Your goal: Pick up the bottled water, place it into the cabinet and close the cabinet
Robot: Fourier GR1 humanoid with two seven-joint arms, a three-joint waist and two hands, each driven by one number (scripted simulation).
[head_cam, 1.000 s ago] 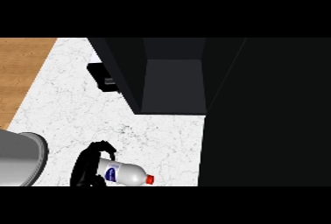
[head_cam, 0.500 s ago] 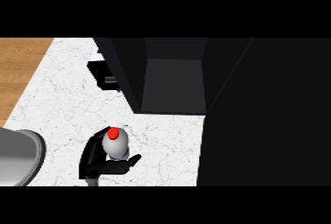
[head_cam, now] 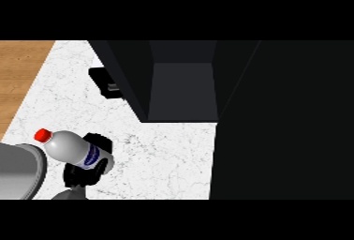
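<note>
White marble counter [head_cam: 166, 154], dark open cabinet [head_cam: 181, 89] behind. The left hand [head_cam: 86, 168] was clenched round the bottled water [head_cam: 72, 147] at lower left, bottle tilted, red cap aimed up-left.
</note>
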